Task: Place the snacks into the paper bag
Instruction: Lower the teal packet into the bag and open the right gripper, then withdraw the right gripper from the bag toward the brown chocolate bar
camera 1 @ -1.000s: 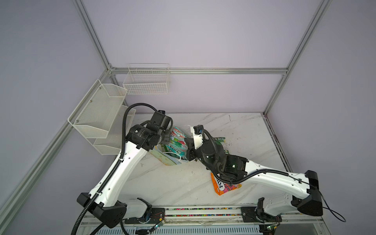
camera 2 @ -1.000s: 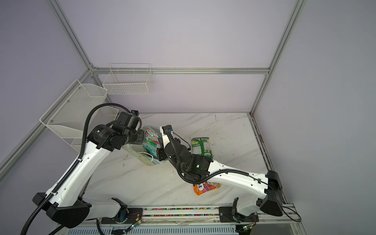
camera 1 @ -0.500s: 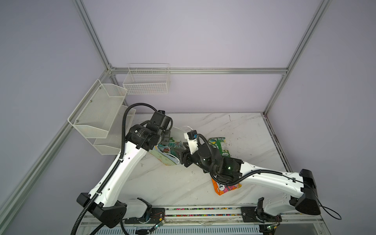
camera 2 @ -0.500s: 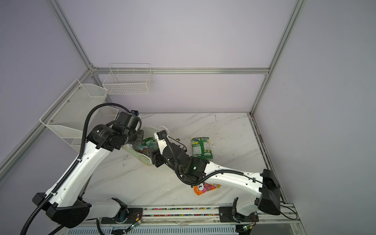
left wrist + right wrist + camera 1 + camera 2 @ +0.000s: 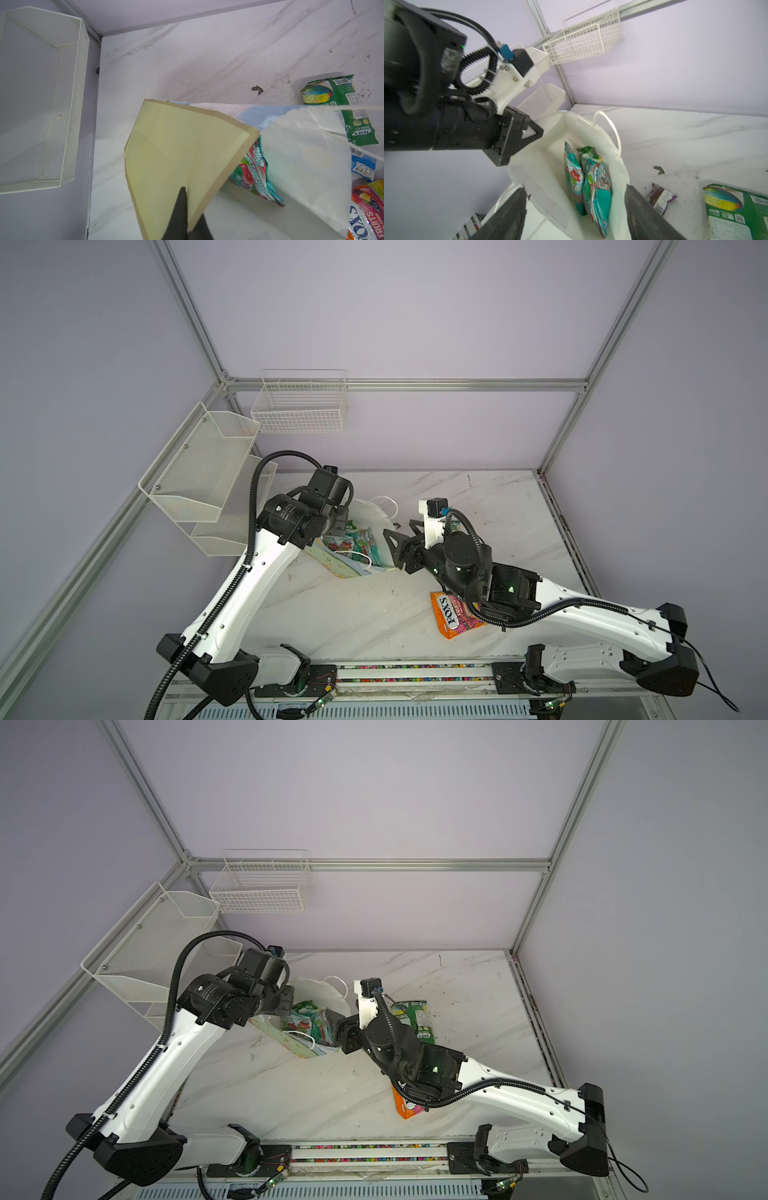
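Observation:
The paper bag (image 5: 376, 516) (image 5: 309, 988) lies tilted with its white mouth toward my right arm. My left gripper (image 5: 191, 207) (image 5: 338, 526) is shut on the bag's side panel (image 5: 176, 145) and holds it up. Inside are two teal packets (image 5: 572, 176) (image 5: 598, 187) and a green bag (image 5: 586, 152). My right gripper (image 5: 576, 187) (image 5: 395, 549) (image 5: 334, 1029) stands open at the bag's mouth, holding nothing. On the table lie an orange FOX'S packet (image 5: 455, 614) (image 5: 365, 216), a green bag (image 5: 415, 1019) (image 5: 735, 207), a small blue packet (image 5: 363, 166) and a dark wrapper (image 5: 661, 197).
A white wire basket (image 5: 299, 406) hangs on the back wall. Two mesh baskets (image 5: 199, 472) (image 5: 41, 93) are fixed to the left wall close behind my left arm. The right arm's wrist partly covers the orange packet. A rail (image 5: 415, 668) runs along the table's front edge.
My right gripper carried a teal packet into the bag's mouth, opened and let it go. It has since drawn back slightly to the right. The left arm has not moved.

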Robot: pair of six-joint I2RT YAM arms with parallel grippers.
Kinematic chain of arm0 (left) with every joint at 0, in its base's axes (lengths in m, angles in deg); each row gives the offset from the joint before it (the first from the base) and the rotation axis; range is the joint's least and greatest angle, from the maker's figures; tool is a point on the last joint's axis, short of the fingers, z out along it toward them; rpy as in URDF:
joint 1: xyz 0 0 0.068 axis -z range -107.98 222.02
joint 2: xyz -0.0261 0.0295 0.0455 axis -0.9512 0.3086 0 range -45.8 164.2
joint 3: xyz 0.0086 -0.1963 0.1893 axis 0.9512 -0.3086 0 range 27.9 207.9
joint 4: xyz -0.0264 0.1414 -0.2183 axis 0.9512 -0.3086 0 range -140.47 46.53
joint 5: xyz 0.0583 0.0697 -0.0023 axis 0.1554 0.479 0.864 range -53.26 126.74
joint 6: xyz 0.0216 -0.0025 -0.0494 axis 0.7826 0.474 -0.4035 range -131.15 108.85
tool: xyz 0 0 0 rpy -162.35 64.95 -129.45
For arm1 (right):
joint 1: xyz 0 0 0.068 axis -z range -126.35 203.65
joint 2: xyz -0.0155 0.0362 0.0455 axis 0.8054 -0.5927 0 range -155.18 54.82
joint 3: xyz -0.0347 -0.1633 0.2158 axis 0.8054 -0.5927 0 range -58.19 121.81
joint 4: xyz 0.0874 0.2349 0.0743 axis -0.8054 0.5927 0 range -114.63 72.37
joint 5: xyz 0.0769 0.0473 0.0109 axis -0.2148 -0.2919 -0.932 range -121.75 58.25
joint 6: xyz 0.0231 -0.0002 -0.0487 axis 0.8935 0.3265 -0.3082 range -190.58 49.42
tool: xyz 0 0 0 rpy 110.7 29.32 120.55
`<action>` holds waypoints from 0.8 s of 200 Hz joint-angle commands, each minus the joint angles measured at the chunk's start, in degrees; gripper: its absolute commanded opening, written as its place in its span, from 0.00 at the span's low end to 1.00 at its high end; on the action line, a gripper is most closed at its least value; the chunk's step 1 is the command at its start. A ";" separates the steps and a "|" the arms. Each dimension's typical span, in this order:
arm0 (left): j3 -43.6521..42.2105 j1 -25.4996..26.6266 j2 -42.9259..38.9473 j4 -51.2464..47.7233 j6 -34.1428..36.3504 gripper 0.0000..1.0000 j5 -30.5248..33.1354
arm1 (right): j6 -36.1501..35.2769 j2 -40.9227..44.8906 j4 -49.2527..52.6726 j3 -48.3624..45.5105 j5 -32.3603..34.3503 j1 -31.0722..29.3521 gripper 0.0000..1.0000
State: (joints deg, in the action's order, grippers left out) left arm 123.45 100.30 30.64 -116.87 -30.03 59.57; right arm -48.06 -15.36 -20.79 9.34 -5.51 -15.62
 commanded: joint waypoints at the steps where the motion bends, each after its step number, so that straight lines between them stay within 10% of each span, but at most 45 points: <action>1: 4.57 0.05 0.03 -0.60 0.06 0.00 0.02 | 3.93 0.51 4.63 -0.87 0.96 1.43 0.76; 160: 3.46 0.03 -0.16 -0.07 0.32 0.00 -0.02 | 11.46 3.73 9.13 -9.69 -10.50 15.68 0.77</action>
State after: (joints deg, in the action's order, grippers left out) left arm 123.45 100.30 30.71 -116.87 -30.03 59.55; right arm -38.22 -12.19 -13.27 0.88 -14.19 -1.09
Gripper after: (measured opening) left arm 0.047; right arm 0.772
